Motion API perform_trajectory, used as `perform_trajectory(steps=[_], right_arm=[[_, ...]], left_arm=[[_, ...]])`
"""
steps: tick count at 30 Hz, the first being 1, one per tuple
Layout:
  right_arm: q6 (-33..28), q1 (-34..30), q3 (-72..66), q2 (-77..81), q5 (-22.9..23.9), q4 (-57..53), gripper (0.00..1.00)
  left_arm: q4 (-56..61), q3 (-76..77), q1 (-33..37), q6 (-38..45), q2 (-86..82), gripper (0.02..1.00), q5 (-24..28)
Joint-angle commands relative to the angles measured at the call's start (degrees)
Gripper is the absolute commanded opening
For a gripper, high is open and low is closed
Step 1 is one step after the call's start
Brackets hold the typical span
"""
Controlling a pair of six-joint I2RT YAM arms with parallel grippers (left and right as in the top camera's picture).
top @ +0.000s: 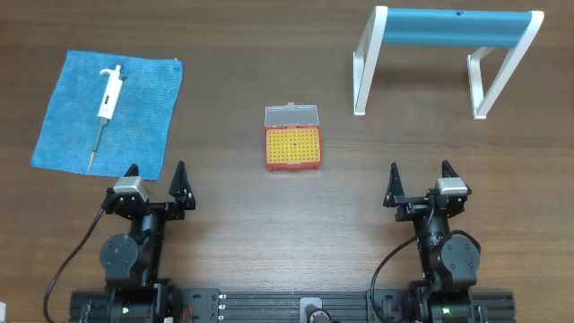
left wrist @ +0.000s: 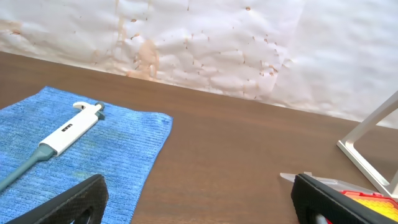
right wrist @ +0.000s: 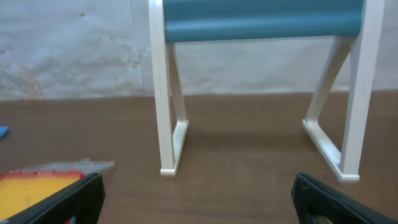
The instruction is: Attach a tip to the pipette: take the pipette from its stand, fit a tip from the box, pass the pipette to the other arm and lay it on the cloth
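Note:
A white pipette (top: 108,95) with a yellowish tip (top: 93,158) lies on the blue cloth (top: 143,126) at the far left of the table. It also shows on the cloth (left wrist: 124,149) in the left wrist view as the pipette (left wrist: 68,129). The red tip box (top: 292,146) with yellow tips and its clear lid open sits mid-table; its corner (left wrist: 367,198) and edge (right wrist: 37,186) show in the wrist views. The teal-and-white stand (top: 448,31) is at the back right. My left gripper (top: 156,181) and right gripper (top: 420,181) both stand open near the front, holding nothing.
The stand's white legs (right wrist: 168,112) rise ahead of the right gripper. A pale wall (left wrist: 249,43) runs behind the table. Bare wooden tabletop (top: 296,224) spreads between the two arms and around the tip box.

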Motion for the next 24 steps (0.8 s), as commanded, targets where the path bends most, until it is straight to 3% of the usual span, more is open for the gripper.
perform_trajectory(steps=[1, 24], right_arm=[[-2.6, 0.3, -0.2, -0.4, 2.7, -2.5, 0.976], [-2.5, 0.4, -0.2, -0.5, 2.6, -2.5, 0.976]], left_arm=[[-0.3, -0.1, -0.2, 1.0, -0.4, 0.954, 0.2], [-0.3, -0.1, -0.2, 0.9, -0.4, 0.954, 0.2]])
